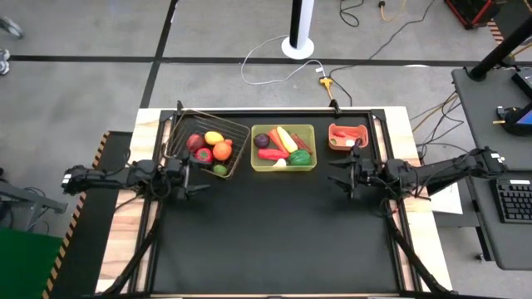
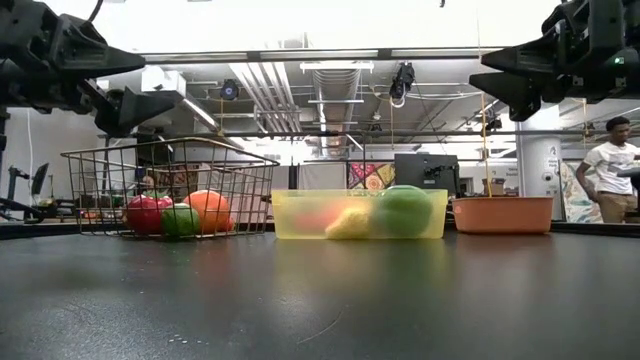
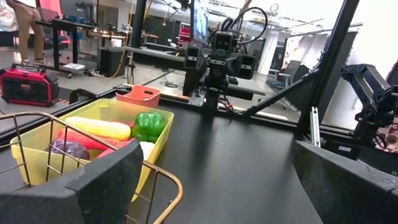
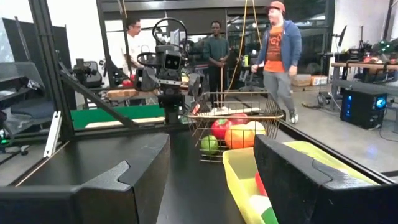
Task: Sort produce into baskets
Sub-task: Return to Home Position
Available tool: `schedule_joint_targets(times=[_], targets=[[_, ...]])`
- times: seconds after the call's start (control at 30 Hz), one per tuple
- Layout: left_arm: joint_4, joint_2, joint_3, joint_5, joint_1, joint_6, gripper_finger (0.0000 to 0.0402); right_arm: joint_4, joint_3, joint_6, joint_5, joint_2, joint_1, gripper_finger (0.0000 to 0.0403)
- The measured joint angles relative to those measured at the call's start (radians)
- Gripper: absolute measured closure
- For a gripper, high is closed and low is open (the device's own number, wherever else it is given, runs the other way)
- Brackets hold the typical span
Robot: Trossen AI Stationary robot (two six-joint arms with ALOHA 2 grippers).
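The wire-mesh basket [image 1: 208,144] at the far left holds a red fruit, a yellow lemon [image 1: 214,138], an orange fruit [image 1: 222,151] and a lime [image 1: 219,169]. The yellow-green tray [image 1: 283,148] in the middle holds a purple beet [image 1: 262,140], a green pepper [image 1: 300,157], a yellow piece and red pieces. The salmon-red bin [image 1: 347,136] at the far right holds red and orange pieces. My left gripper [image 1: 198,178] is open and empty, raised near the wire basket's near side. My right gripper [image 1: 337,175] is open and empty, raised near the bin.
The black mat [image 1: 274,232] stretches toward the table's near edge. A black frame [image 1: 274,111] runs around the table. Several people [image 4: 277,43] stand in the room beyond the table's left side, and a person [image 2: 612,165] stands at the right in the low view.
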Motion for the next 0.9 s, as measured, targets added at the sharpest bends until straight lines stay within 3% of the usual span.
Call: schedule_joint_targets(times=[0.9], targets=[[-0.001, 0.036, 0.001, 0.000, 0.000, 0.000, 0.0012, 0.000, -0.001, -0.001, 0.000, 0.000, 0.000, 0.0179]])
